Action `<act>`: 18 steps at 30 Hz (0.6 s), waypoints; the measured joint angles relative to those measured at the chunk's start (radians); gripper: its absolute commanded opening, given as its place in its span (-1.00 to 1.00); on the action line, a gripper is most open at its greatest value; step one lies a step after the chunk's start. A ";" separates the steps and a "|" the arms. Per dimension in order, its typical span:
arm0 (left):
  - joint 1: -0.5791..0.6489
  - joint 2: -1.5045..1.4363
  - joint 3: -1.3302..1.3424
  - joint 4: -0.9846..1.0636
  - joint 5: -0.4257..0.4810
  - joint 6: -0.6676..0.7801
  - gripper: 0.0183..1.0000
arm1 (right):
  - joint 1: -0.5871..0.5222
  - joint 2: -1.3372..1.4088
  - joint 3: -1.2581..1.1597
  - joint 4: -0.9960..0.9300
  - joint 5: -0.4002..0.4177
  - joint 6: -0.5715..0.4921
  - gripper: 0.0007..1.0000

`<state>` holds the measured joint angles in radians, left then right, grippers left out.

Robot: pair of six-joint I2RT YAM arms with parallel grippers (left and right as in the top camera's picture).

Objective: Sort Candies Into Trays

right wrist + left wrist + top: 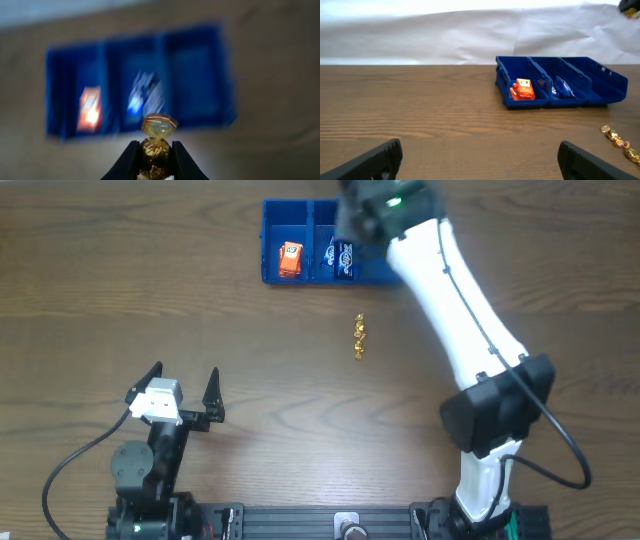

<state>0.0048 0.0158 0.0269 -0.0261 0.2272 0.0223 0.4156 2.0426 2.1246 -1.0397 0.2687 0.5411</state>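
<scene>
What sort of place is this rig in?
Probably a lab test bench: plain wood-grain tabletop, white sheet backdrop behind it, and one small blue three-compartment plastic bin with gold-wrapped candies loose nearby.

The bench (100, 300) was mid-brown with a streaked wood grain. At its twelve o'clock the tray (272, 220) was deep blue all over. In it, the orange candy (290, 259) carried a pale patch on its wrapper, and the blue candy (342, 258) showed white glints. Near the bench's middle, the loose gold candies (361, 337) were shiny yellow foil. The right gripper (155, 147) was black around a gold candy (159, 126) with a glossy amber sheen. The right arm (455, 300) was white with black joints and a green light. At eight o'clock, the left gripper (186, 372) was black with a white block. The backdrop (420, 30) was plain white.
</scene>
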 measured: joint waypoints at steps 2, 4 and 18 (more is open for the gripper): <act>0.000 0.000 0.000 0.000 0.000 0.000 1.00 | -0.032 0.020 0.000 0.027 0.022 -0.025 -0.68; 0.000 0.000 0.000 0.000 0.000 0.000 1.00 | -0.058 0.063 -0.001 0.058 0.037 -0.050 -0.68; 0.000 0.000 0.000 0.000 0.000 0.000 1.00 | -0.111 0.209 -0.021 0.146 0.019 -0.087 -0.64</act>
<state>0.0048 0.0158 0.0269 -0.0261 0.2272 0.0223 0.3042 2.2513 2.1040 -0.8940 0.2878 0.4541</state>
